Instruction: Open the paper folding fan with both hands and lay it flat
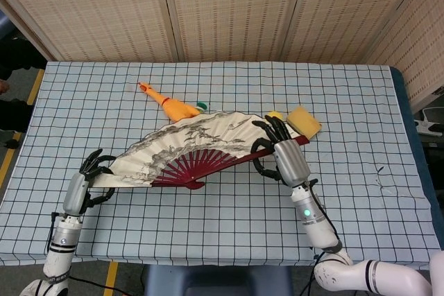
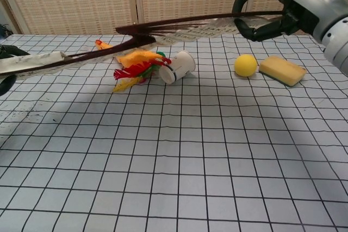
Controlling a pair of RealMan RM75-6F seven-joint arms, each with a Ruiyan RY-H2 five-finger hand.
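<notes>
Paper fan [image 1: 198,142] spread wide above the checked surface [image 1: 361,88], left robot hand [image 1: 87,175] pinching its left end, right robot hand [image 1: 281,150] gripping its right rib, rubber chicken [image 2: 136,63], tipped cup [image 2: 179,67], yellow ball [image 2: 245,65], sponge [image 2: 281,70] beneath and beyond.

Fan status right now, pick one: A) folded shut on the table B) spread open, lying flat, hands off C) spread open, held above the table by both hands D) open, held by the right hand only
C: the fan is spread wide, left hand and right hand each gripping an outer rib; chest view shows it above the table.
</notes>
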